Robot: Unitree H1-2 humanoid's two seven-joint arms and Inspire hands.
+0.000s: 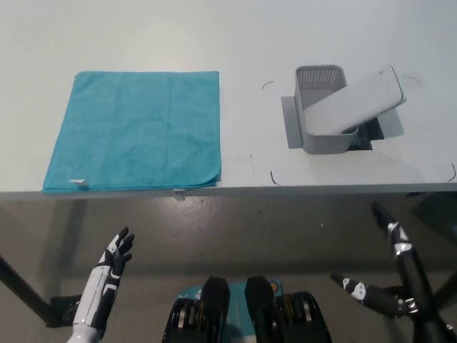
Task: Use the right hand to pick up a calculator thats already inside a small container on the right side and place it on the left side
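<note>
The calculator [355,100] leans back-up in the grey basket [323,111], seemingly blank, no writing legible. Right hand [385,268] spread wide below the table [250,43]; left hand [114,261] loosely spread, empty.

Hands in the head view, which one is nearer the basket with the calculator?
The black right hand, low at the right, below the grey basket holding the tilted calculator. The white left hand rests at lower left, under the teal cloth.

White table [143,36], teal towel [136,128], grey container [320,139]
</note>
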